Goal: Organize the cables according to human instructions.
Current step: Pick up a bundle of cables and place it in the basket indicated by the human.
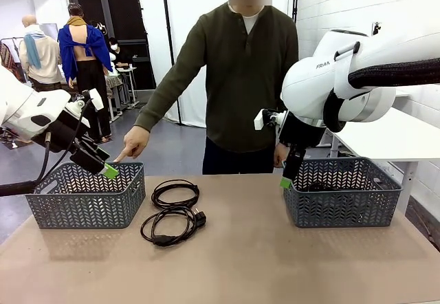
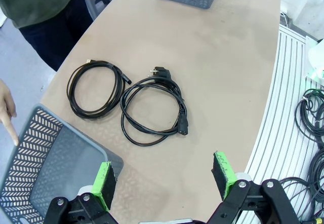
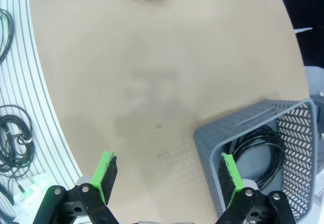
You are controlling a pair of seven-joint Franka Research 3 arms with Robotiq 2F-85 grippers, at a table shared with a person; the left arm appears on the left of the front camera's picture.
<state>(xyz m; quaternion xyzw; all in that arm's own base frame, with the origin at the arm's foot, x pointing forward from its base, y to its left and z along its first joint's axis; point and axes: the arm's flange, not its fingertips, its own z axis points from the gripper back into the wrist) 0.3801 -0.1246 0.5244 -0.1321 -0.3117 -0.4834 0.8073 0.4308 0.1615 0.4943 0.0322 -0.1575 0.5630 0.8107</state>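
On the table in the front view, two coiled cables [image 1: 180,211] lay between the baskets while the person's hand [image 1: 134,141] pointed into the left basket [image 1: 86,208]. In the left wrist view, the left gripper [image 2: 166,181] hung with jaws apart by the left basket; the cables lay so close that one grab might drag both. In the right wrist view, the right gripper [image 3: 169,176], also spread, hovered by the right basket [image 3: 208,153], which held another cable [image 3: 268,135].

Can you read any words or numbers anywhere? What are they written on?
"FRAN" - grey letters on the white right arm; the rest of the word is hidden.
No words or numbers show on the left basket, the right basket or the cables.
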